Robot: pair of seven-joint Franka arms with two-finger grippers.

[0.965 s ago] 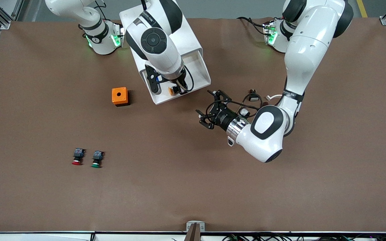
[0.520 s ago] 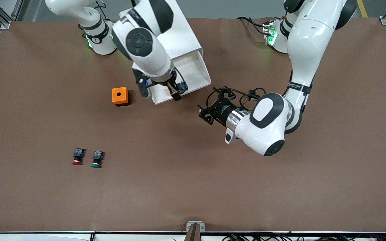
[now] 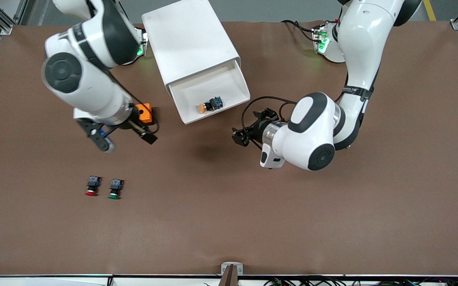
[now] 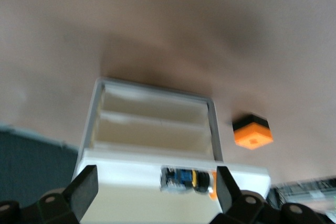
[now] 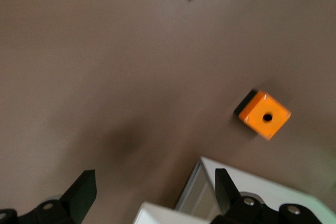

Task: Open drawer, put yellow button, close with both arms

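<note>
The top drawer (image 3: 192, 92) of the white cabinet (image 3: 189, 39) stands pulled open. The yellow button (image 3: 210, 105) lies on its side in the drawer, free of both grippers. In the left wrist view it shows in the drawer (image 4: 152, 129), between the fingers' line of sight (image 4: 186, 178). My left gripper (image 3: 240, 136) is open and empty, well above the table beside the drawer's front, toward the left arm's end; it also shows in its wrist view (image 4: 156, 195). My right gripper (image 3: 127, 140) is open and empty over the table by the orange box; it also shows in its wrist view (image 5: 155, 192).
An orange box (image 3: 143, 113) with a round hole stands beside the cabinet, toward the right arm's end, partly hidden by the right hand; it also shows in both wrist views (image 5: 265, 115) (image 4: 252, 132). A red-capped button (image 3: 91, 186) and a green-capped button (image 3: 115, 189) lie nearer the camera.
My right gripper let go of the yellow button in the drawer and swung away toward the right arm's end, to the orange box. My left gripper turned toward the drawer's front.
</note>
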